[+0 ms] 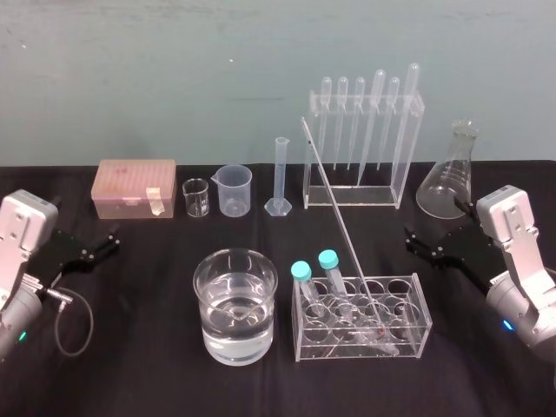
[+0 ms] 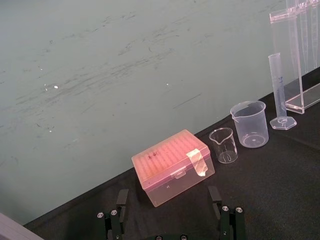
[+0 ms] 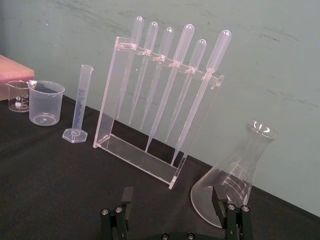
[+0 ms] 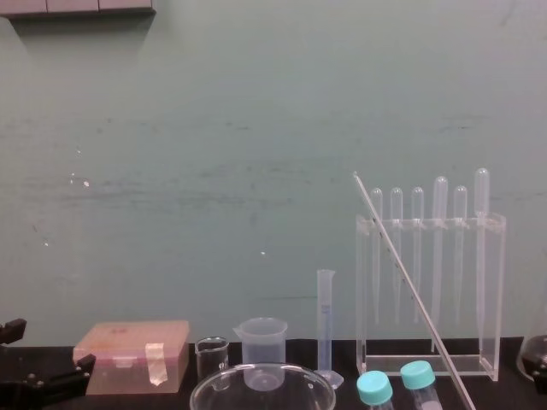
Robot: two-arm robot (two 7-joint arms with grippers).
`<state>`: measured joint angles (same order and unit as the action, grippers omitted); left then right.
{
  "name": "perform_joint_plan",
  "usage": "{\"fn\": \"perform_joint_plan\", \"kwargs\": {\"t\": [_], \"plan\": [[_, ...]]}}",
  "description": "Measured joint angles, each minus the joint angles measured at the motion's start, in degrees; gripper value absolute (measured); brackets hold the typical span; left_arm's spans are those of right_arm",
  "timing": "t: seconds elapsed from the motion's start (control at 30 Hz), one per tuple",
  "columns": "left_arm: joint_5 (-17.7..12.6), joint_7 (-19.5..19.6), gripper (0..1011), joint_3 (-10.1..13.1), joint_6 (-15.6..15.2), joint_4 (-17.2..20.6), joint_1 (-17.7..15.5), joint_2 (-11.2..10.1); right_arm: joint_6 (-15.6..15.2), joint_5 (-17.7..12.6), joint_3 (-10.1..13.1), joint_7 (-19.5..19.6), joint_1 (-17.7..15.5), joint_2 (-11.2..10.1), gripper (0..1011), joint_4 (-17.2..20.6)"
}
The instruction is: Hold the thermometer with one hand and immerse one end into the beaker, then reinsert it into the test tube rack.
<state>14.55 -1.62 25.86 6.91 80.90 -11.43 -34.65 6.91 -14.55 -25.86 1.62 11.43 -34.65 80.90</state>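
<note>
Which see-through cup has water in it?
The big glass beaker at the front holds water. The tiny glass cup and the plastic cup behind it look empty.

Chest view crops beaker [image 4: 314,393], thermometer [image 4: 414,290] lower end.

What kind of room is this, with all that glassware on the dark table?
Most likely a chemistry laboratory: a conical clear glass flask, a tall narrow plastic graduated cylinder and a large clear glass beaker holding water are set out together.
</note>
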Motion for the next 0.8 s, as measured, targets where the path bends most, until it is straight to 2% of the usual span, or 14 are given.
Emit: {"fn": "perform_joint_plan", "kwargs": {"t": [0.8], "plan": [[0.00,0.00,1008,0.00,0.00,0.00,0.00,0.00,0.00,0.00,0.00,0.00,0.00,0.00,1003,0.00]]}}
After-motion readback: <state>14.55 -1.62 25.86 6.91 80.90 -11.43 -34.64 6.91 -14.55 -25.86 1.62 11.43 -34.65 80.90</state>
